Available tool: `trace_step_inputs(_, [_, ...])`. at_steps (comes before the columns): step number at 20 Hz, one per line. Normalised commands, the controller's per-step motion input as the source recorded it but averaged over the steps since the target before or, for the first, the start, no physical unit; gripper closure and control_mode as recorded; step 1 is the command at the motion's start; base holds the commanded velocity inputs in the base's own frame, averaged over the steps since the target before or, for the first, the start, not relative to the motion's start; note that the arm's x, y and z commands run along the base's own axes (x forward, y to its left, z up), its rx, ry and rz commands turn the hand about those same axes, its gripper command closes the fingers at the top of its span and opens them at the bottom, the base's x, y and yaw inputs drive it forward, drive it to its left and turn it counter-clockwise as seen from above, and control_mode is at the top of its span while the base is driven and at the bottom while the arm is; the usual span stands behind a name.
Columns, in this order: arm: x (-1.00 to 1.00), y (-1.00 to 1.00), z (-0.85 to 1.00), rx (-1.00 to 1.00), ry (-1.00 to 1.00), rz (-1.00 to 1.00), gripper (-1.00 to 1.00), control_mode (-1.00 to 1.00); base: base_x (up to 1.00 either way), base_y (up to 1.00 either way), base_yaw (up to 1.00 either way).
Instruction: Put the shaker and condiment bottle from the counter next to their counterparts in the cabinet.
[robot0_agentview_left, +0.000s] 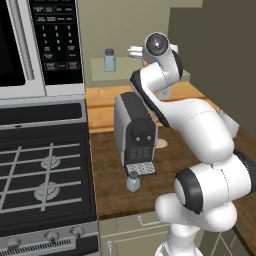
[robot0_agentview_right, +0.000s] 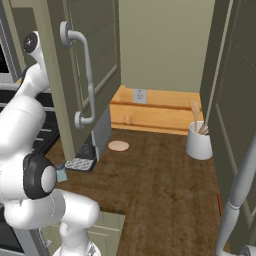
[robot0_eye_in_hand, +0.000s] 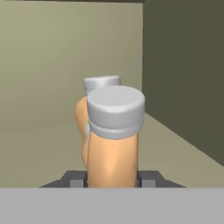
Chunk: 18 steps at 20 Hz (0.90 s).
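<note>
In the hand view my gripper is shut on the condiment bottle, orange-tan with a white cap, upright between the dark fingertips. Directly behind it stands its counterpart bottle, partly hidden, on the cabinet shelf. From the left base, my hand reaches up into the cabinet, the gripper at shelf height. To the left on that shelf stands the counterpart shaker. The shaker with the dark cap stands on the counter before the coffee machine, also seen as the shaker.
The cabinet's dark side panel rises close on the right of the bottles. An open cabinet door with a grey handle hangs over the counter. A white utensil holder and a pale disc sit further along. Microwave and stove lie left.
</note>
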Motion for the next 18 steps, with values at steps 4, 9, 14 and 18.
trace_step_inputs(4, [0.18, 0.00, -0.52, 0.00, 0.01, 0.00, 1.00, -1.00, 0.00, 0.00, 0.00])
trace_step_inputs(9, [0.23, 0.00, -0.55, 0.00, 0.00, 0.00, 1.00, -1.00, 0.00, 0.00, 0.00])
trace_step_inputs(14, [0.31, 0.00, -0.49, 0.00, 0.00, 0.00, -1.00, -1.00, 0.00, 0.00, 0.00])
trace_step_inputs(18, [0.01, 0.00, -0.30, 0.00, 0.00, 0.00, -1.00, -1.00, 0.00, 0.00, 0.00])
